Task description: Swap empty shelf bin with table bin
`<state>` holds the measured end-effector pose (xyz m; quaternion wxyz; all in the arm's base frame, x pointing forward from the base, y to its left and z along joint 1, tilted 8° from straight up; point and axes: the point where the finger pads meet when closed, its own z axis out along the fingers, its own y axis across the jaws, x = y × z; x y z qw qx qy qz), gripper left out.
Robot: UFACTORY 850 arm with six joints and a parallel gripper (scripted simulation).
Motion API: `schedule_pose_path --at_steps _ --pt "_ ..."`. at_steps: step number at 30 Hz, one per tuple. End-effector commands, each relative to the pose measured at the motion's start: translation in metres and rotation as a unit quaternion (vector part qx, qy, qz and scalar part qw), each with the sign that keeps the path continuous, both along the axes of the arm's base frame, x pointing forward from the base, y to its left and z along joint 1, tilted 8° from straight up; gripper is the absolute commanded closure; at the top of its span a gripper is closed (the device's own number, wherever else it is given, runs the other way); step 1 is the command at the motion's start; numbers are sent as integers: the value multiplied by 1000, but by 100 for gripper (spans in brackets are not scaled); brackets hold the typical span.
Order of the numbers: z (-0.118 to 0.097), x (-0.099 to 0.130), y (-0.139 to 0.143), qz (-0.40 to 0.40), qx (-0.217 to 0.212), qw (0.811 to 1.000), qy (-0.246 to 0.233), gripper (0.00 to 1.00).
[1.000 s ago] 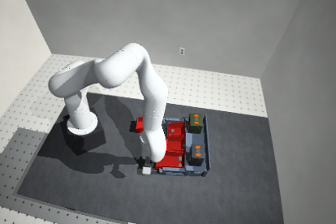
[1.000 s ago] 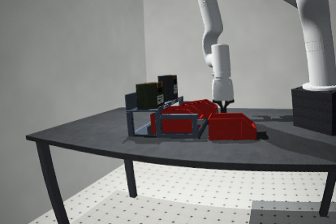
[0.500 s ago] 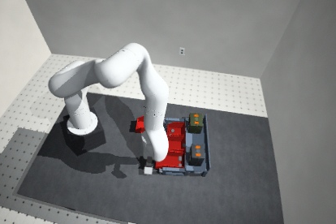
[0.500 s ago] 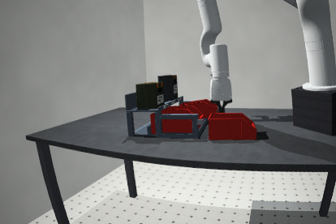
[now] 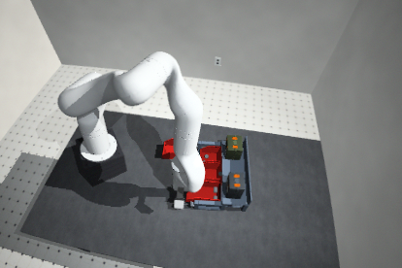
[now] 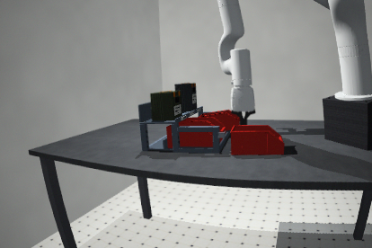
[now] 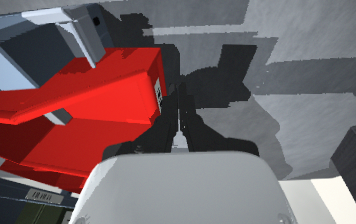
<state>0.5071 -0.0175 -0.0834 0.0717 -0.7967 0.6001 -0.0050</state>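
Red bin point(image 5: 168, 149) point(image 6: 256, 140) upright on the table top point(image 5: 288, 194) point(image 6: 96, 141), just before the shelf's point(image 5: 249, 170) point(image 6: 144, 137) point(image 7: 91, 42) near end; contents hidden. At the shelf's far end, projecting from its front: another red bin point(image 5: 201, 192) point(image 6: 228, 118) point(image 7: 107, 100), grey part point(image 7: 59, 116) inside. Just before that end: gripper point(image 5: 179, 194) point(image 6: 243, 121) point(image 7: 178, 93), fully closed, empty. Atop the shelf: two dark boxes point(image 5: 234, 147) point(image 6: 164, 106).

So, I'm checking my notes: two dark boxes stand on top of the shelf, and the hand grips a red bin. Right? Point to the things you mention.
Not the grip: the wrist view shows the hand point(image 5: 179, 195) point(image 6: 243, 123) point(image 7: 178, 93) shut on nothing, beside a red bin point(image 5: 203, 192) point(image 6: 231, 118) point(image 7: 112, 102). Two dark boxes point(image 5: 234, 148) point(image 6: 164, 107) point(image 7: 42, 214) do stand atop the shelf point(image 5: 249, 170) point(image 6: 176, 140) point(image 7: 91, 39).
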Motion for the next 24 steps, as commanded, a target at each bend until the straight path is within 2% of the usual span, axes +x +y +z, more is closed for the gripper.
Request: schedule_pose_path --at_steps 1,24 --pt "1 1 0 0 0 1000 0 100" --pt "1 8 2 0 0 1000 0 100"
